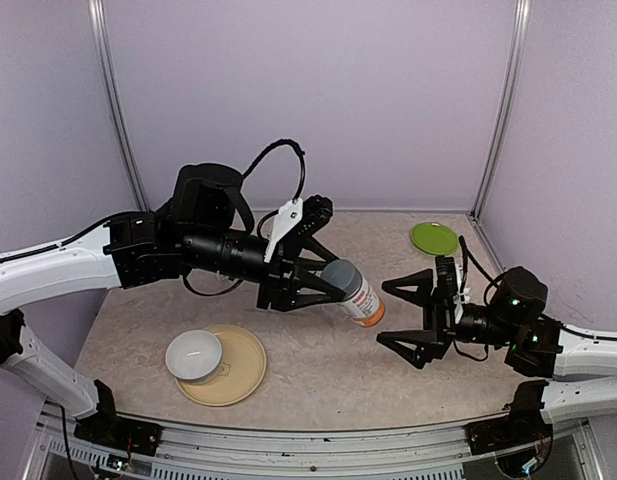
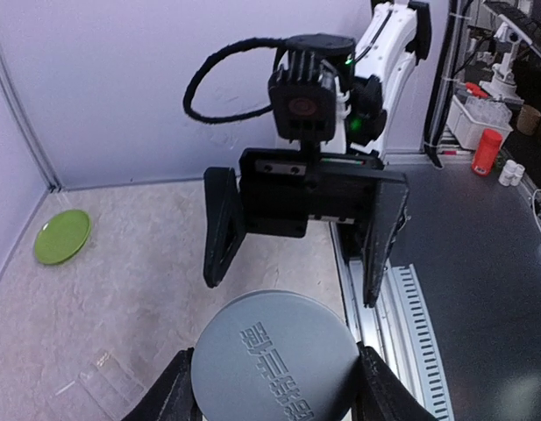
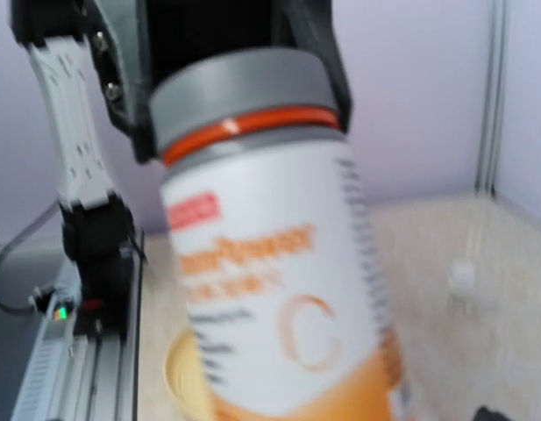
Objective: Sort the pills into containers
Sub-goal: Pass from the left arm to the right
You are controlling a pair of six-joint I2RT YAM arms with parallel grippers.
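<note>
Nearest the arm bases, a white bowl (image 1: 193, 355) sits on a tan plate (image 1: 246, 372) at the left of the table (image 1: 318, 375), with no pills visible in it. Further in, the left gripper (image 1: 333, 282) is clamped on the grey cap (image 2: 274, 364) of an orange-labelled bottle (image 1: 358, 297), held clear of the table. The bottle's long axis slants down and to the right, so its base points at the right gripper (image 1: 383, 314), which hangs just beside it with its jaws spread wide and nothing between them. The right arm is the nearer one for taking the body, probably so the cap can be twisted off. No pills show anywhere (presumably they are inside the bottle). The clear pill box (image 2: 102, 383) lies flat on the table under the left arm, seen only faintly by the left wrist camera. At the far right corner lies a green disc (image 1: 434, 238).
</note>
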